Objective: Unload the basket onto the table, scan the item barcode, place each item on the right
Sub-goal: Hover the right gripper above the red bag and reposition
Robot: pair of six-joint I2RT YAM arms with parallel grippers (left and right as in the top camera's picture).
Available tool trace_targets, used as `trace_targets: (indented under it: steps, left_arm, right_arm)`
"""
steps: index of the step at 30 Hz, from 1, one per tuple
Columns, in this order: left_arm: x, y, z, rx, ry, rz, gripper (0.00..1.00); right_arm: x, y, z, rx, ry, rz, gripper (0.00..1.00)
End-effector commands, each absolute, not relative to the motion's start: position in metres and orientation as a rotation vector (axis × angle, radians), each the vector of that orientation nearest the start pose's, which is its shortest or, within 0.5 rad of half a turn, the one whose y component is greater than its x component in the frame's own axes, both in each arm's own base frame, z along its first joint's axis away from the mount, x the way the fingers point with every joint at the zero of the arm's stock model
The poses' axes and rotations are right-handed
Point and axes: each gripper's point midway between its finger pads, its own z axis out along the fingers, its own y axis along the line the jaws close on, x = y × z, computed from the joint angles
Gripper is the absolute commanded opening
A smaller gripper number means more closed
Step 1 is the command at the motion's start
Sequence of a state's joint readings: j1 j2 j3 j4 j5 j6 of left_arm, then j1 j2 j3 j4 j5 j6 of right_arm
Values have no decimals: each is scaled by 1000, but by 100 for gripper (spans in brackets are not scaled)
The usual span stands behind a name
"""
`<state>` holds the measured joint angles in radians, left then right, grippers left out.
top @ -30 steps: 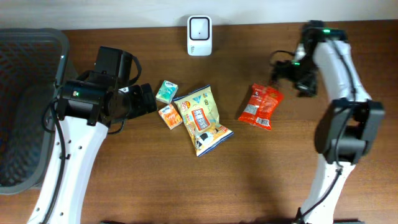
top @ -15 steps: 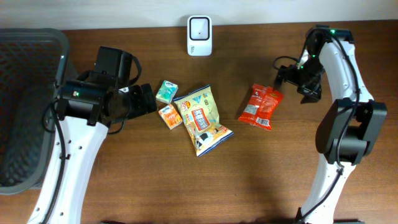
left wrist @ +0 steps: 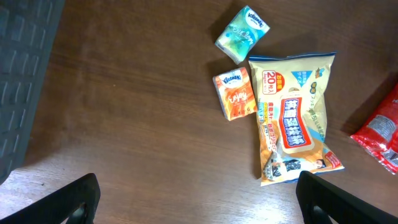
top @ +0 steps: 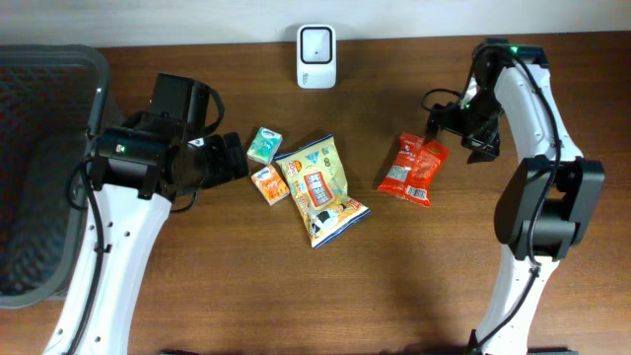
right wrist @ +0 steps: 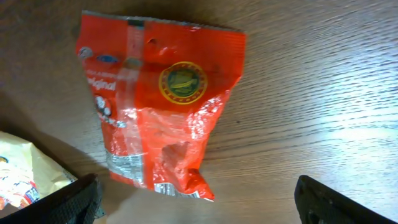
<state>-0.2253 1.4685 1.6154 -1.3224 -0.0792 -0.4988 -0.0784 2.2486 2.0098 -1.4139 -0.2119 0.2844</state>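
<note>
Overhead, scanner [top: 315,56] beyond red bag [top: 413,169], basket [top: 44,158] aside, left claw [top: 237,156] and right claw [top: 441,123] spread

Overhead view: even, fairly bright light from above. Bench [top: 394,276] wood evenly lit, only a soft short shadow beside yellow snack bag [top: 320,189]; sharp throughout. Left wrist view: dimmer, pale glare patch on wood at lower left, jaws at bottom corners dark & blurred. Right wrist view: strong sheen on wood at right, glints on red snack bag [right wrist: 161,106], print a bit soft.
</note>
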Motion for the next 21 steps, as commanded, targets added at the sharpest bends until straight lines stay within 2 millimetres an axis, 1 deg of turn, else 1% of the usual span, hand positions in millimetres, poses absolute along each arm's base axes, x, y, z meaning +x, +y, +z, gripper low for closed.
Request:
trace_targets:
  steps: [1,3,6,7,8,9,15,17,18,21]
  left_arm:
    - [317,-58,244,-412,2714,-91,99]
    - [317,-58,244,-412,2714,-91,99]
    - [317,-58,244,-412,2714,-91,99]
    - [317,-58,244,-412,2714,-91,99]
    - [317,-58,244,-412,2714,-91,99]
    - [317,-58,244,-412,2714,-91,99]
    - [317,-58,244,-412,2714,-91,99]
    - [317,-58,244,-412,2714,-91,99]
    - [317,-58,244,-412,2714,-91,99]
    - [317,-58,244,-412,2714,-91,99]
  right_arm:
    - [430,5,89,572,3106,339,99]
    - [437,-12,86,562,3074,189,99]
    - [435,-41,85,577,3059,-36,98]
    - [433,-48,85,584,3060,-85,98]
    - [431,-50,85,592,3065,-92,99]
    - [430,-49,85,596,3070,-77,99]
    - [434,-24,86,594,3077,149,99]
    - [435,-9,88,591,3077,283,99]
    - [435,-5,88,591,3076,320,99]
    - [435,-4,88,590,3076,324,98]
